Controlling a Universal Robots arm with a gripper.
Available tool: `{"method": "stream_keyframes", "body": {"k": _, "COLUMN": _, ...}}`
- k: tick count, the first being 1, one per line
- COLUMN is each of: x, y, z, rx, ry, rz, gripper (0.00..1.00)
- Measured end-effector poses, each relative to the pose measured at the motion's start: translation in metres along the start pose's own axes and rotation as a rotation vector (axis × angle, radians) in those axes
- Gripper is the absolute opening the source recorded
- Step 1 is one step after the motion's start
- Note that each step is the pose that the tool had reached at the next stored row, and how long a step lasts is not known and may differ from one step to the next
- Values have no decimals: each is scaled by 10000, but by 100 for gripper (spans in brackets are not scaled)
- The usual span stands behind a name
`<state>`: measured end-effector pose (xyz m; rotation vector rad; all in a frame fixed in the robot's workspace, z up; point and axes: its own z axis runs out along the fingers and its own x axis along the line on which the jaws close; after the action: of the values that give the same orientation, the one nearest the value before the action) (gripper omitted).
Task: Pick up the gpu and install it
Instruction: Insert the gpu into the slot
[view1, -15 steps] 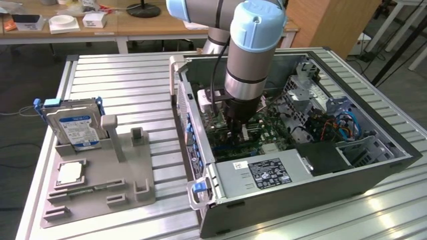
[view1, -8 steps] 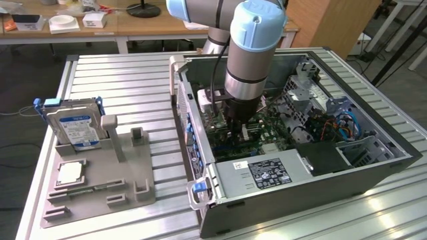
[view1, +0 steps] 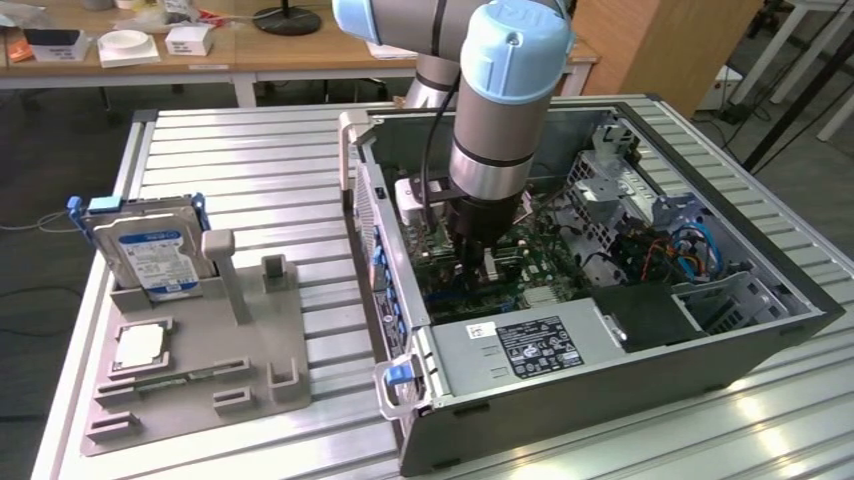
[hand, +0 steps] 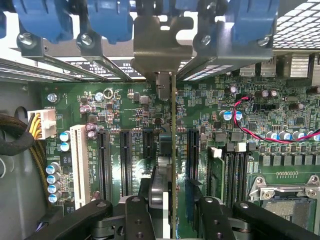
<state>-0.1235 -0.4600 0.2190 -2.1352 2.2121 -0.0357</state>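
Over the motherboard, your pincer stands part open around the edge-on gpu, its long axis parallel with the slots.

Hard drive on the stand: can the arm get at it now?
Likely not yet: the tool is part open around the gpu inside the case; the hard drive itself stands uncovered.
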Motion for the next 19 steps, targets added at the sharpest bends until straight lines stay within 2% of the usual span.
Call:
{"method": "stream_keyframes", "body": {"k": 3, "x": 0, "y": 0, "z": 0, "rx": 0, "ry": 1, "rz": -1, "gripper": 43}}
{"method": "stream_keyframes", "body": {"k": 5, "x": 0, "y": 0, "z": 0, "rx": 0, "ry": 0, "rz": 0, "gripper": 54}}
{"method": "stream_keyframes", "body": {"k": 6, "x": 0, "y": 0, "z": 0, "rx": 0, "ry": 0, "rz": 0, "gripper": 54}}
{"method": "stream_keyframes", "body": {"k": 8, "x": 0, "y": 0, "z": 0, "rx": 0, "ry": 0, "rz": 0, "gripper": 65}}
{"method": "stream_keyframes", "body": {"k": 9, "x": 0, "y": 0, "z": 0, "rx": 0, "ry": 1, "rz": 0, "gripper": 65}}
{"method": "stream_keyframes", "body": {"k": 10, "x": 0, "y": 0, "z": 0, "rx": 0, "ry": 1, "rz": 0, "gripper": 71}}
{"method": "stream_keyframes", "body": {"k": 13, "x": 0, "y": 0, "z": 0, "rx": 0, "ry": 0, "rz": -1, "gripper": 77}}
{"method": "stream_keyframes", "body": {"k": 14, "x": 0, "y": 0, "z": 0, "rx": 0, "ry": 0, "rz": 0, "gripper": 84}}
{"method": "stream_keyframes", "body": {"k": 19, "x": 0, "y": 0, "z": 0, "rx": 0, "ry": 0, "rz": 0, "gripper": 84}}
